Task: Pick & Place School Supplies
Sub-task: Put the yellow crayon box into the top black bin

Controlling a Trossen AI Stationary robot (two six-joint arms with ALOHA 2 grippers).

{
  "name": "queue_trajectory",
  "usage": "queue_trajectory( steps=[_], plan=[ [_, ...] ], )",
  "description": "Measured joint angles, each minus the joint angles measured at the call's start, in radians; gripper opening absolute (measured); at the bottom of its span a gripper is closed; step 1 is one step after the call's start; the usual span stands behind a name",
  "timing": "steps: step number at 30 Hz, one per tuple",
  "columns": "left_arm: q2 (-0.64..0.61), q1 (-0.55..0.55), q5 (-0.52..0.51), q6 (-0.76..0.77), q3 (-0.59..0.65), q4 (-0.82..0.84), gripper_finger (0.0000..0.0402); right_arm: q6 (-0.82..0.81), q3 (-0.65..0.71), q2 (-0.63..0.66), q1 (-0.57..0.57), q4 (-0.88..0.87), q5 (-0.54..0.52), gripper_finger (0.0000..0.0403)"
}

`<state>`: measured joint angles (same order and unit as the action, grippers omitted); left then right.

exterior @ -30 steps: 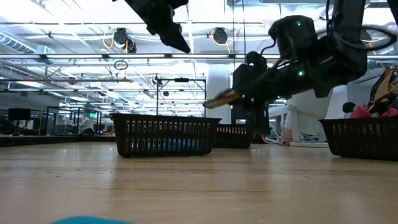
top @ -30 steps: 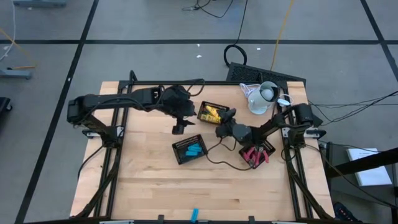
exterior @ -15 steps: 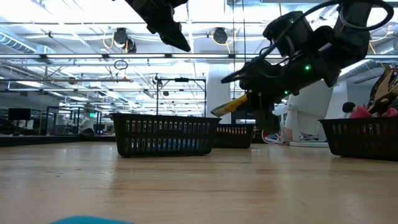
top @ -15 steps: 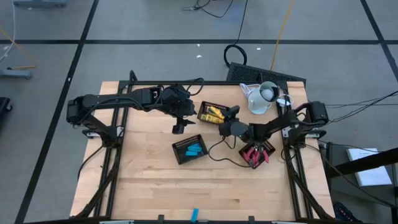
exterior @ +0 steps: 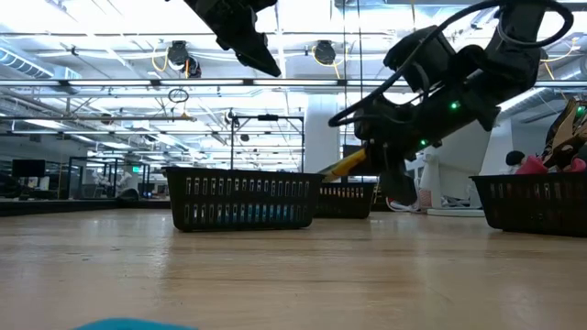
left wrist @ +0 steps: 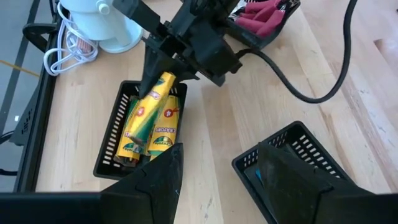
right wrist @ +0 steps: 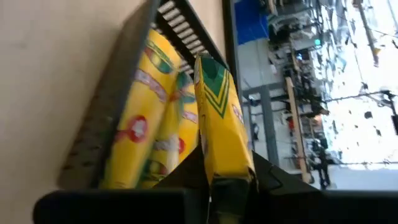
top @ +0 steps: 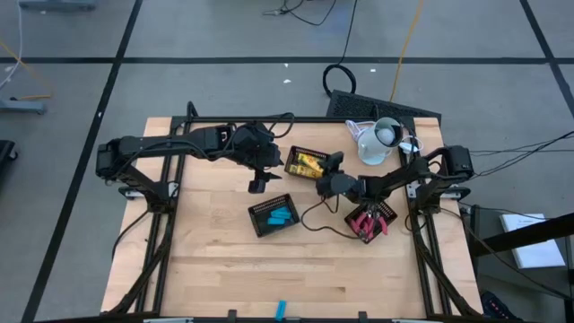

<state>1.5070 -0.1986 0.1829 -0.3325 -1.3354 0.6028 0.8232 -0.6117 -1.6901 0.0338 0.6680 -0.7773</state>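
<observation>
My right gripper [top: 323,170] is shut on a yellow-and-green oblong block [left wrist: 158,90] just over the black mesh tray [top: 304,162] at the far middle. That tray holds several more yellow blocks [right wrist: 149,124]. My left gripper [top: 258,184] is open and empty, raised above the table to the left of that tray. Bright-blue pieces [top: 280,215] lie in a second mesh tray [top: 265,218]. Red-handled scissors [top: 368,222] lie in a third tray [top: 384,213] at the right. My right gripper pinches the yellow block by its rear end [right wrist: 227,177] between its two fingers [right wrist: 186,171]. The fingers come slanting down from the table's right, along the block. The block sticks out ahead of them, its free end [exterior: 323,171] tilted down over the yellow tray.
A white jug [top: 381,141] stands at the far right beside a coil of white cable. One loose blue piece [top: 281,309] lies at the table's near edge. A black cable [top: 314,224] loops over the table between the blue and red trays.
My right gripper has tipped forward and gone down toward the yellow tray, still shut on the block. The block's free end has dropped from above the tray rim to close over it.
</observation>
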Motion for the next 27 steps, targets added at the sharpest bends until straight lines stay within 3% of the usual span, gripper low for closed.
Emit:
queue_trajectory(
  steps=[5,15,21,27],
  plan=[
    [0.0,0.0,0.0,0.001,0.0,0.001,0.0209,-0.047,-0.011,0.0,0.0,-0.025,0.047,0.0076],
    [0.001,0.0,0.0,-0.001,0.0,0.009,0.0209,-0.08,-0.053,0.0,0.026,-0.09,0.043,0.0169],
    [0.001,-0.004,-0.001,-0.006,0.0,0.027,0.0209,-0.173,-0.118,0.032,0.025,-0.291,0.038,0.0182],
    [0.001,-0.011,-0.003,-0.006,0.0,0.031,0.0209,-0.189,-0.143,0.11,0.034,-0.392,-0.06,0.0181]
  ],
)
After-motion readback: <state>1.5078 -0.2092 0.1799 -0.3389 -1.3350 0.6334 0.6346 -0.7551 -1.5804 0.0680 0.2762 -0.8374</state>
